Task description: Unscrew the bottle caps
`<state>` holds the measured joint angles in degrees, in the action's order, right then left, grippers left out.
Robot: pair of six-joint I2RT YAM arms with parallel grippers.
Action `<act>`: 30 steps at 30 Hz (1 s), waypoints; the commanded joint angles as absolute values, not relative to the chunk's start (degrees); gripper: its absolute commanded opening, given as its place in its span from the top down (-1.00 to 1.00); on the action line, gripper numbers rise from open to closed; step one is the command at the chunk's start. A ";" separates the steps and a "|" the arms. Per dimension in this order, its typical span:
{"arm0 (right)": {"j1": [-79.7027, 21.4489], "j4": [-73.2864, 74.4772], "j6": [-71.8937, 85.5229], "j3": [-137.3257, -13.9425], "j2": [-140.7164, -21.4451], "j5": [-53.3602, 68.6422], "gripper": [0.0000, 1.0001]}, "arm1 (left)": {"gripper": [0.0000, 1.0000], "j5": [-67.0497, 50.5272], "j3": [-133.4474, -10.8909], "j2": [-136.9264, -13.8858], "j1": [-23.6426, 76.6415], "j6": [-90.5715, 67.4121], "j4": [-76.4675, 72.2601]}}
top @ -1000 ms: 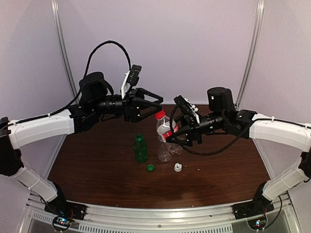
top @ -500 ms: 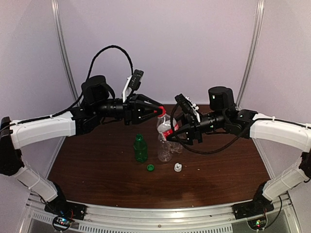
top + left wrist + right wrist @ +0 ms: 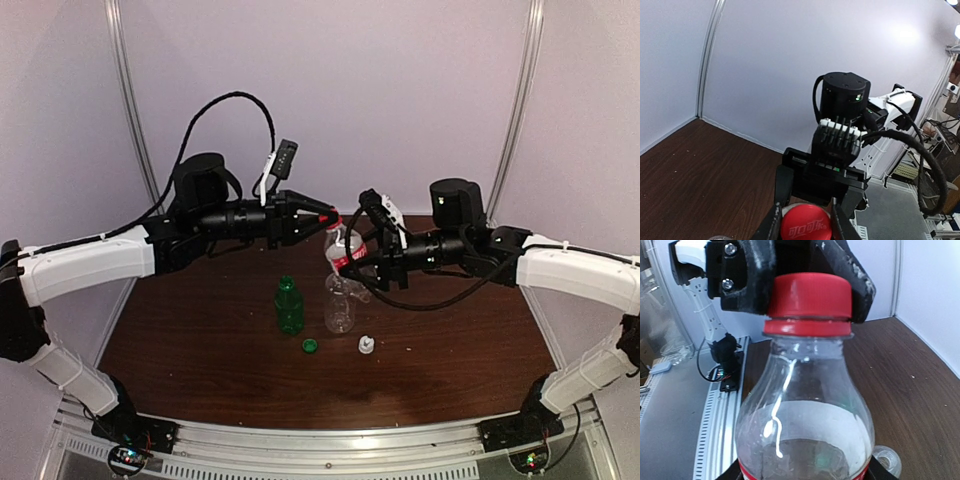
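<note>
The table was dark brown wood, closed in by pale lilac walls with upright metal strips at the corners and a slotted aluminium rail along the near edge. Seen from above, the green bottle stood capless near the middle of the table. The clear bottle stood just to its right. The green cap and the white cap lay loose on the wood in front of them, apart from each other. Above the clear bottle, the red-label bottle was held off the table. The right gripper was clamped around its body at the label, and the left gripper came in from the other side, pinched tight on the red cap. The cap was on the neck. The overhead view made that grip small and dark; the wrist cameras made it plain. The left wrist view looked down the fingers at the cap's top. It showed white lettering there, the right arm's black motor housing beyond, and a looping cable. The right wrist view showed the cap side-on, with a black finger pressed against each flank. Below it were the cap's collar ring, the clear shoulder of the bottle and the top edge of the label. I could not tell from that view how much of the right gripper's own fingers touched the bottle.
</note>
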<state>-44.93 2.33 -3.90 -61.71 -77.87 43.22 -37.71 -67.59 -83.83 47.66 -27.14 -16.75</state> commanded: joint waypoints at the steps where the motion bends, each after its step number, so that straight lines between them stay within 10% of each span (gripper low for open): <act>1: -45.75 0.34 -4.82 -61.06 -75.99 27.99 0.24 | 1.00 -17.70 -72.58 -83.69 50.75 -30.27 -5.82; 12: -47.57 0.17 -6.22 -59.44 -75.03 17.62 0.25 | 0.47 -8.21 -72.42 -84.67 53.61 -33.19 -7.89; 18: -47.46 0.74 -6.99 -59.33 -73.96 25.48 0.24 | -0.21 -17.97 -71.23 -82.58 51.83 -24.82 -10.38; 30: -47.29 4.50 -8.98 -61.46 -74.98 51.04 0.17 | -0.54 -51.18 -66.53 -77.06 46.76 -11.45 -13.17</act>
